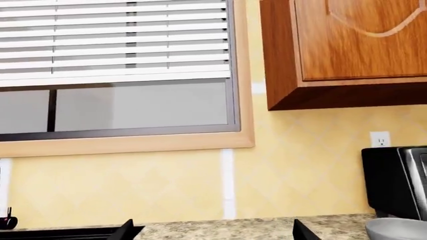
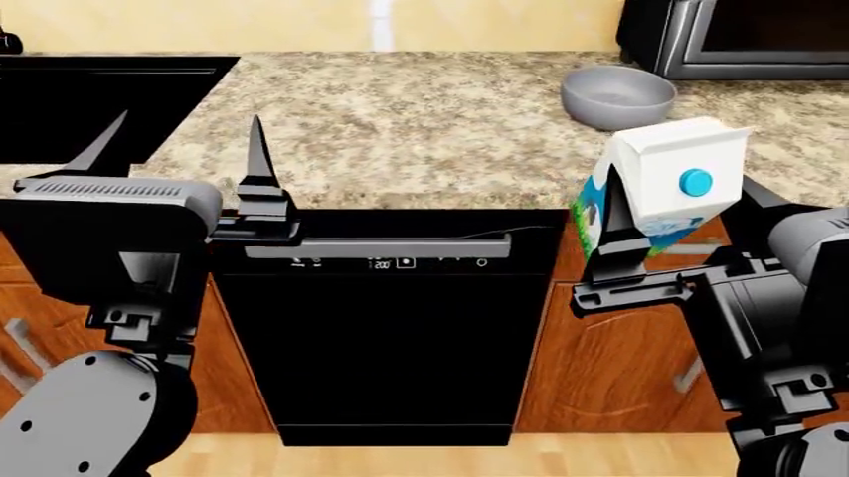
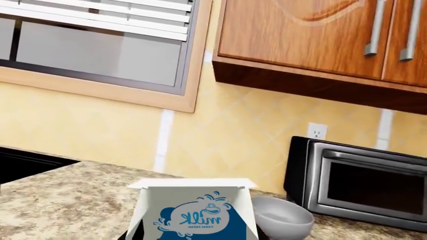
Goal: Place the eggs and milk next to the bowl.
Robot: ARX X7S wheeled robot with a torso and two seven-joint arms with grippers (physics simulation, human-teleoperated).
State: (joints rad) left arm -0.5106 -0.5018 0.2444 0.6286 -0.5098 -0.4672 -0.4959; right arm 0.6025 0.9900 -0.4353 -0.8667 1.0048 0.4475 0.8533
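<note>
A: Head view — what was biggest?

B: The counter (image 2: 438, 119), a speckled granite slab, with the black dishwasher (image 2: 385, 328) under its front edge. At eleven o'clock lay the dark sink (image 2: 93, 99); at one o'clock stood the microwave (image 2: 743, 40).

A: And the arms?

B: The left gripper (image 2: 179, 149) hung at nine o'clock, in front of the counter's edge, fingers spread wide and empty. The right gripper (image 2: 670, 214) was at three o'clock, closed on the milk (image 2: 663, 184), which stood upright in it, raised in front of the counter's edge, blue cap facing the camera.

A: The bowl?

B: The bowl (image 2: 618, 95) sat on the counter at one o'clock, just before the microwave and beyond the carton, well apart from it. In the right wrist view it (image 3: 280, 216) showed just past the milk (image 3: 193, 212).

A: Eggs?

B: I could not find them in any view.
</note>
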